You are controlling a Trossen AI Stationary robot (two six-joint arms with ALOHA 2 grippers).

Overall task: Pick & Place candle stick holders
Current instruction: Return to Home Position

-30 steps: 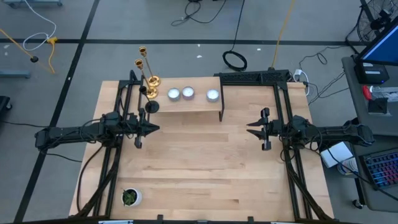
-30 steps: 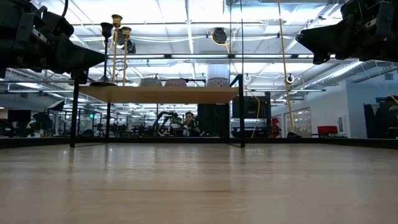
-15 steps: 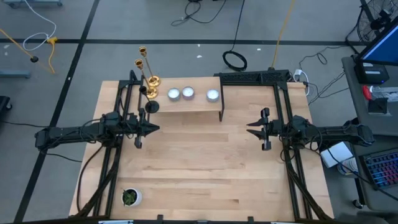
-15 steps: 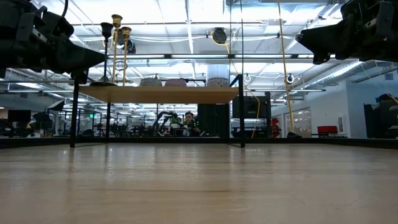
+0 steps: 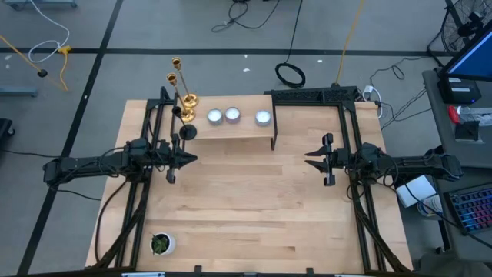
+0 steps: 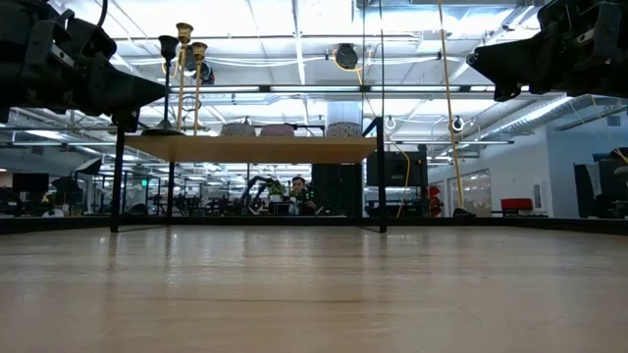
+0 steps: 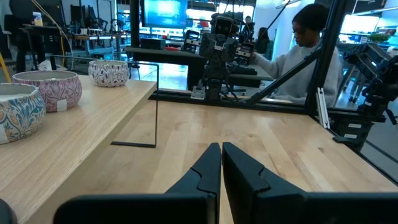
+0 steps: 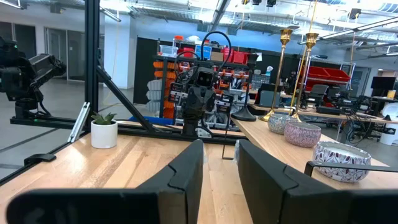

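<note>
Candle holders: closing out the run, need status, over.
Left gripper jaws shut, right gripper jaws open, both empty over table. Candlesticks and three cups on shelf. Plant pot at table corner, apart.

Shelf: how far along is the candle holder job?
Done: two slim gold candlesticks, the short black candlestick and three round white tealight cups all stand on the raised wooden shelf. In hand: nothing; left hand and right hand hover empty. Left: no holder sits on the tabletop.

Two gold candlesticks gleam; the shorter candlestick is black. White cups carry flower prints: left cup blue and orange, middle cup pink, right cup dark purplish. Shelf and bench are pale wood. The plant is green, its pot white.
</note>
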